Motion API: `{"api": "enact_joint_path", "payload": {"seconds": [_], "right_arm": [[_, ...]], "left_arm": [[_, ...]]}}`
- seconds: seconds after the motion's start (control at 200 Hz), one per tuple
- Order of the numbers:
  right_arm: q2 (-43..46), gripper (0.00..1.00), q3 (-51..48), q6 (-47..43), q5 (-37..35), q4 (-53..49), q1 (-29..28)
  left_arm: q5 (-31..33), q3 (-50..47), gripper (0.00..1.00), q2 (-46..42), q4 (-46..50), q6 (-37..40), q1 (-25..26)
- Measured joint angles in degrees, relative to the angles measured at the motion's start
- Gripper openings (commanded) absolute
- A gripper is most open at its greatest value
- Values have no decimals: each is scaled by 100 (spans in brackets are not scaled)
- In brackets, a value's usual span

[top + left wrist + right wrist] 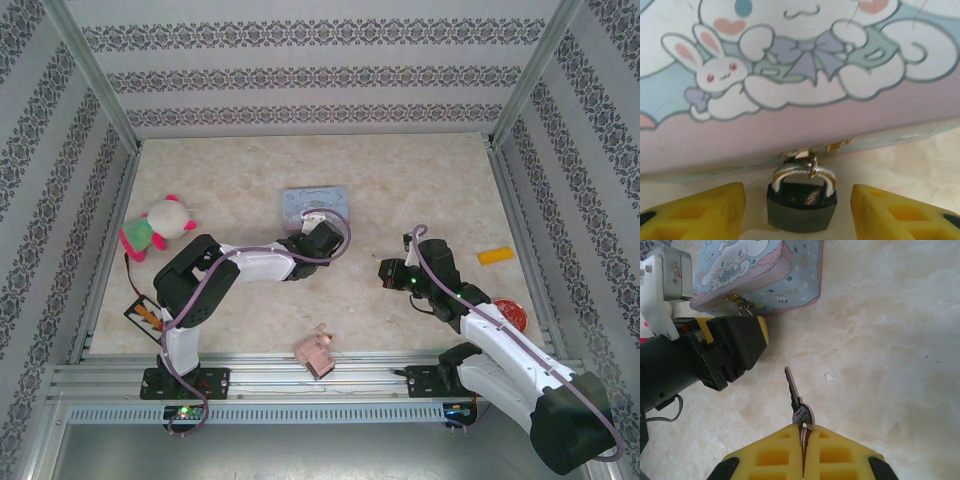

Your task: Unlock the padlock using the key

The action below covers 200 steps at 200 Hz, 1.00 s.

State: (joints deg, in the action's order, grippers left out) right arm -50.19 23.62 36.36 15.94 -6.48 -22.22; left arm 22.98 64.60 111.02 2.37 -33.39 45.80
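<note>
Yellow fingers (pixel 775 455) fill the bottom edge of the right wrist view. They belong to the right gripper (pixel 802 432) and are pressed together on the bow of the key (pixel 795 392). The key's blade points up the frame toward the tin (pixel 760 275) at upper left and lies clear of it, above bare table (pixel 890 365).

In the left wrist view the left gripper (pixel 795 192) is spread, one yellow finger in each bottom corner. The padlock (pixel 801 207) sits between them at bottom centre, touching neither. Its dark body is upright, and its silvery shackle is hooked through a small clasp on the tin's lower edge. The tin's cartoon-rabbit side takes up the upper frame.

From the top camera, the left gripper is at the near edge of the tin at centre, and the right gripper is to its right, well apart. A plush toy (pixel 160 225) lies at left and a pink block (pixel 316 352) at bottom centre.
</note>
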Motion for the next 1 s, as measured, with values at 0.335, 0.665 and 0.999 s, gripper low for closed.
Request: {"api": "enact_joint_path", "payload": {"seconds": [0.335,0.665,0.999], "right_arm": [[33,0,0,76,20,31,37],[61,0,0,79,63,44,37],[48,0,0,96,109,76,74]], "left_arm": [[4,114,55,216,-7,17,-4],[7,111,51,267,-24,15,-26],[90,125,50,356,-35,17,-74]]}}
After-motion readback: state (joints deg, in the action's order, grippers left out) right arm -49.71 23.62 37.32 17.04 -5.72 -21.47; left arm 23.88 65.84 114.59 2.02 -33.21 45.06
